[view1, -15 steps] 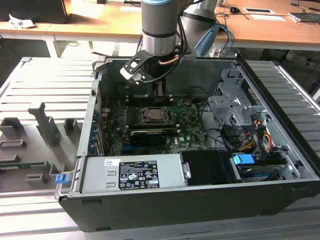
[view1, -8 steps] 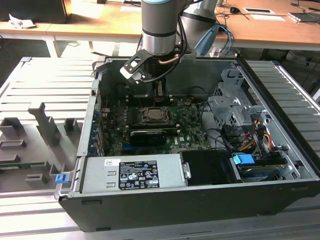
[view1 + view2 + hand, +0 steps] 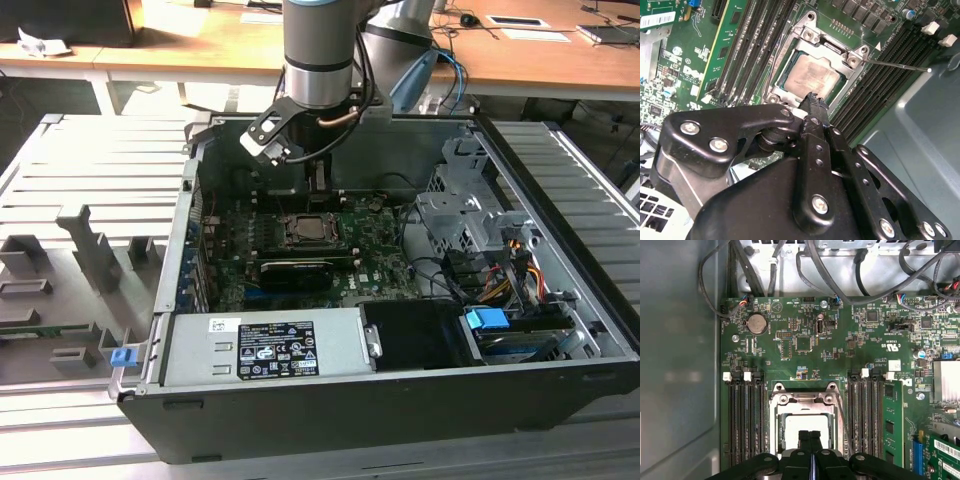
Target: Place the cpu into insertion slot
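The cpu point(image 3: 812, 77), a small square chip with a dull silver-grey top, lies flat inside the insertion slot point(image 3: 807, 35), whose silvery frame surrounds it. The slot's thin wire lever point(image 3: 900, 65) sticks out to one side. My gripper point(image 3: 813, 100) hovers just above the chip's edge, its two black fingers shut together with nothing between them. In the first wrist view the fingertips point(image 3: 803, 436) overlap the cpu point(image 3: 790, 426) and the slot frame point(image 3: 802, 399). In the exterior view my gripper point(image 3: 318, 185) hangs over the slot point(image 3: 335, 240) in the middle of the motherboard.
Black memory slots point(image 3: 747, 415) flank the socket on both sides. A long black card point(image 3: 295, 272) lies in front of it, then the grey power supply point(image 3: 265, 345). The drive cage point(image 3: 460, 215) and cables stand at the exterior view's right. Case walls point(image 3: 185, 230) enclose everything.
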